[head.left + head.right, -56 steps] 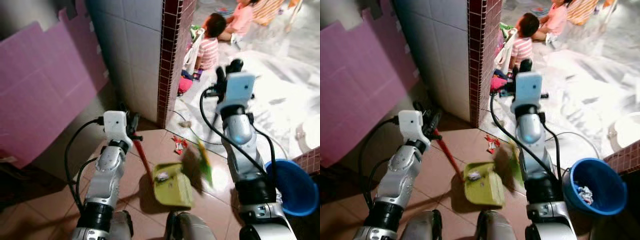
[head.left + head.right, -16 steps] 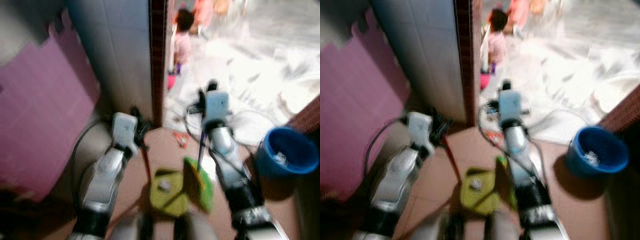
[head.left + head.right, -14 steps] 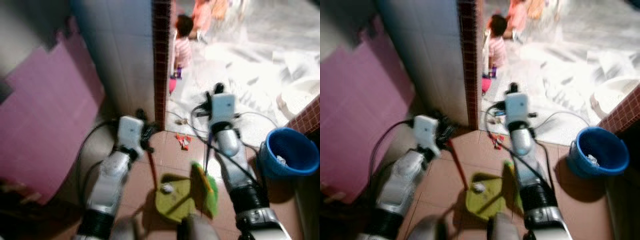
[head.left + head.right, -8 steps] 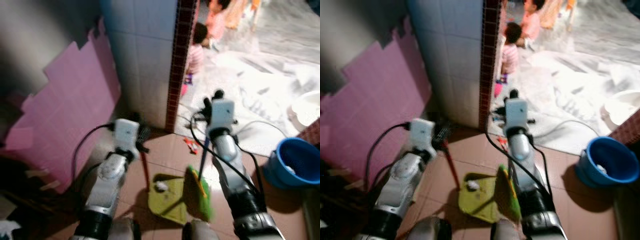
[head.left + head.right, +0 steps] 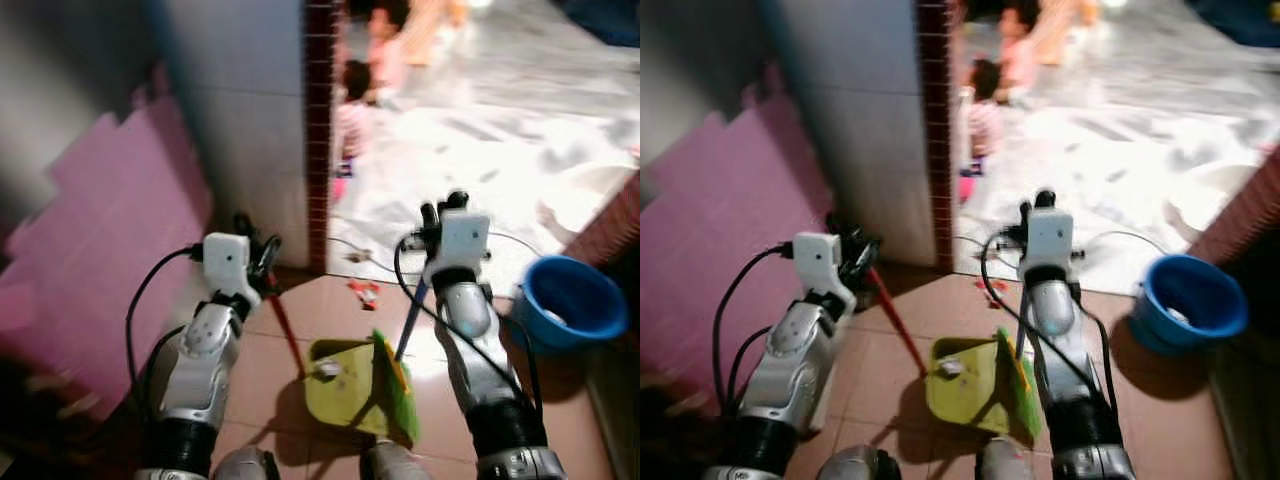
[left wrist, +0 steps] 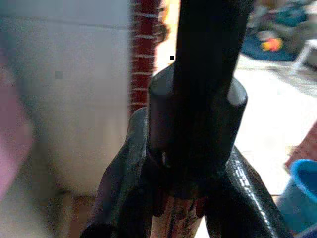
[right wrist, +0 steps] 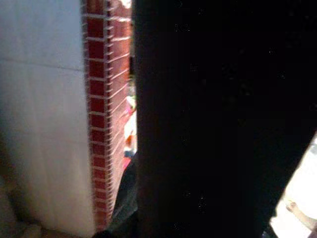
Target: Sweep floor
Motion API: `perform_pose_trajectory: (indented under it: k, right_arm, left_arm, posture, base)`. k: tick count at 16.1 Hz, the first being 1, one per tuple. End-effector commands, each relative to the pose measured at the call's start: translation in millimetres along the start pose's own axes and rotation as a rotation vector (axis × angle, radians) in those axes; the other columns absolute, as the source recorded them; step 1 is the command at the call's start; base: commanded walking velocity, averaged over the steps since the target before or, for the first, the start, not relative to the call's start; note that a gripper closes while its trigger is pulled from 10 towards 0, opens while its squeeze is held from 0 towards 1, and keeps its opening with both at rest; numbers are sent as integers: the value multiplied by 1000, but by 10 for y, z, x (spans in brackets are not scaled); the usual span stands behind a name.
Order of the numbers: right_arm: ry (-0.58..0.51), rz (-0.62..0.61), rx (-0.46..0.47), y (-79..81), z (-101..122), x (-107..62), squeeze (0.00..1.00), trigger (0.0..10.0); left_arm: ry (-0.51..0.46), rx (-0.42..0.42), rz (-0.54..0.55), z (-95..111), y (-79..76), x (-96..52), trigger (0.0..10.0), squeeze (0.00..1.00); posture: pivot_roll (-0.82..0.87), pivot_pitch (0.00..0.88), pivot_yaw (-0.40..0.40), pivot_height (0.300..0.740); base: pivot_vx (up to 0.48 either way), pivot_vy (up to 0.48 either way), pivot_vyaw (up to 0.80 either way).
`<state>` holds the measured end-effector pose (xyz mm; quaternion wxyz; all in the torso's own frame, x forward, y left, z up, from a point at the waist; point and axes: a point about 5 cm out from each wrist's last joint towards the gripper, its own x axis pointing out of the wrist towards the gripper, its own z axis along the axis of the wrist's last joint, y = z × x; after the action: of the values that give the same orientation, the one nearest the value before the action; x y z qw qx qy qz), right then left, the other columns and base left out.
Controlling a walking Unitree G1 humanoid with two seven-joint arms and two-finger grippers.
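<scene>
1. A yellow-green dustpan (image 5: 345,385) lies on the brown tiled floor (image 5: 330,300) at lower centre of the frame, between the two arms.
2. Its red handle (image 5: 283,325) rises toward the upper left into the left hand (image 5: 262,262), which is closed around the handle's top.
3. In the left wrist view the red shaft (image 6: 176,223) is seen pinched between the black fingers (image 6: 119,193), beneath a dark cap.
4. A green broom head (image 5: 395,385) stands at the right edge of the dustpan, touching it; its blue stick (image 5: 410,315) runs up to the right hand (image 5: 440,215) at centre right.
5. The right hand is clamped on the stick, though the fingers themselves are mostly hidden behind the wrist camera housing.
6. A small pale scrap (image 5: 325,370) rests inside the dustpan; what it is cannot be made out.
7. Red-and-white litter (image 5: 363,291) lies on the floor just above the dustpan, near the foot of the brick-edged wall (image 5: 318,130).
8. A blue bucket (image 5: 565,300) stands at the right edge, well apart from the dustpan; something pale lies inside it.
9. Two people (image 5: 365,70) sit on the bright floor at upper centre, blurred.
10. The right wrist view is largely blocked by a black shape close to the lens.
11. A pink panel (image 5: 90,250) leans at the left; the whole scene is softened by blur.
</scene>
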<state>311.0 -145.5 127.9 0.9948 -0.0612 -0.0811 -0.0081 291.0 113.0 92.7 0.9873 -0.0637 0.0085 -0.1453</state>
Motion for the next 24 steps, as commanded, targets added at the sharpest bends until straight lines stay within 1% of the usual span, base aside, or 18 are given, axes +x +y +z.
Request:
perform_pose_trajectory:
  k: [1,3,5,6,8,9,13,17,22,24]
  right_arm:
    - [34,-8,-63,-85,-55,3,0,10000]
    - [27,-11,-59,-95,-32,21,0,10000]
    - [32,-12,-56,-85,-48,-10,0,10000]
    - [43,-11,-55,-78,-73,-33,0,10000]
    - [51,-6,-58,-64,-101,-63,0,10000]
    - [52,-9,-61,-77,-105,-48,0,10000]
    - [49,-22,-77,-131,-88,14,0,10000]
    - [49,-14,-85,-139,-95,36,0,10000]
    - [48,5,-94,-107,-99,50,0,10000]
    - [49,6,-92,-114,-104,50,0,10000]
  left_arm:
    - [-82,-1,-16,178,-7,39,10000,0]
    - [-65,-20,4,124,8,-20,10000,0]
    - [-44,-43,-20,57,-37,-69,10000,0]
    - [-36,-37,-33,29,-68,-76,10000,0]
    - [-34,-35,-47,29,-106,-46,10000,0]
    - [-33,-34,-48,35,-104,-19,10000,0]
    - [-35,-31,-53,44,-101,3,10000,0]
    - [-36,-32,-43,36,-92,15,10000,0]
    - [-36,-54,-21,28,-74,31,10000,0]
    - [-36,-53,-17,29,-70,40,10000,0]
  posture:
    - [-36,0,36,740]
    - [-46,0,52,740]
    - [-49,0,55,740]
    - [-52,0,55,740]
    - [-56,0,58,740]
    - [-59,0,59,740]
    - [-59,0,55,740]
    - [-56,0,47,740]
    - [-58,0,44,740]
    - [-64,0,45,740]
  base:
    - [0,0,-800]
    - [0,0,-663]
    - [142,0,-587]
    - [292,0,-613]
    - [306,-129,-687]
    - [307,-292,-638]
    - [291,-365,-631]
    - [263,-282,-639]
    - [0,0,-640]
    - [0,0,0]
